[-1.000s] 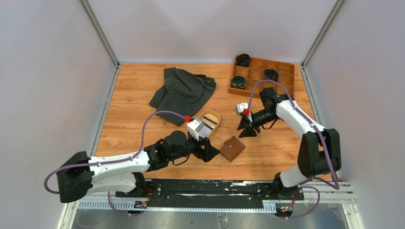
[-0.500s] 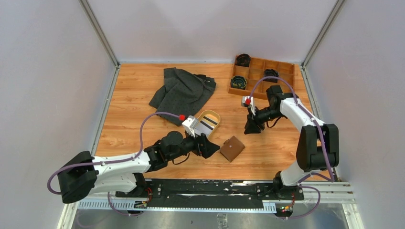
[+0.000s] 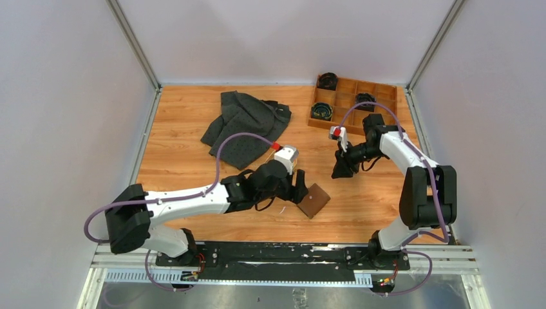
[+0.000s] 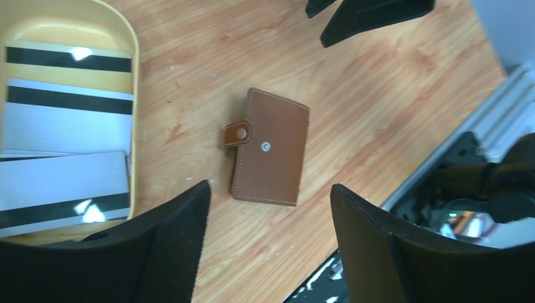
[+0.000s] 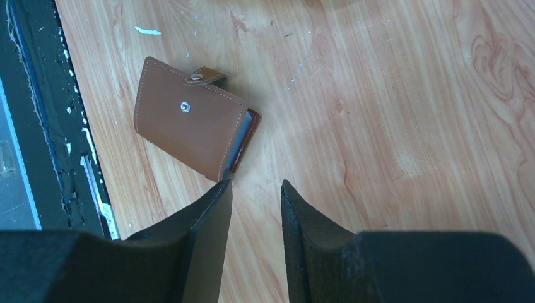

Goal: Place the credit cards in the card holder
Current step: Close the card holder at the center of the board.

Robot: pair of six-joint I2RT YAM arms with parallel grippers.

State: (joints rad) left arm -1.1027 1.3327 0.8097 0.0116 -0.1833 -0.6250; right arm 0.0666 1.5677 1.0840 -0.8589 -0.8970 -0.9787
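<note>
The card holder (image 3: 313,199) is a closed brown leather wallet lying flat on the wood table with its snap strap unfastened. It also shows in the left wrist view (image 4: 270,154) and the right wrist view (image 5: 189,120). My left gripper (image 3: 300,190) is open and empty, just left of the wallet, its jaws spread wider than the wallet (image 4: 270,187). Several striped grey and white credit cards (image 4: 63,120) lie in the oval tan tray (image 4: 129,38). My right gripper (image 3: 341,168) hovers behind and right of the wallet, its jaws narrowly apart and empty (image 5: 255,183).
A grey cloth (image 3: 248,125) lies at the back left. A wooden compartment box (image 3: 354,103) with black coiled items stands at the back right. The black rail (image 3: 277,257) runs along the near edge. In the top view my left wrist hides the tray.
My left arm has swung right and forward over the tray, bringing its gripper beside the wallet. My right gripper has drawn back and to the right, away from the wallet.
</note>
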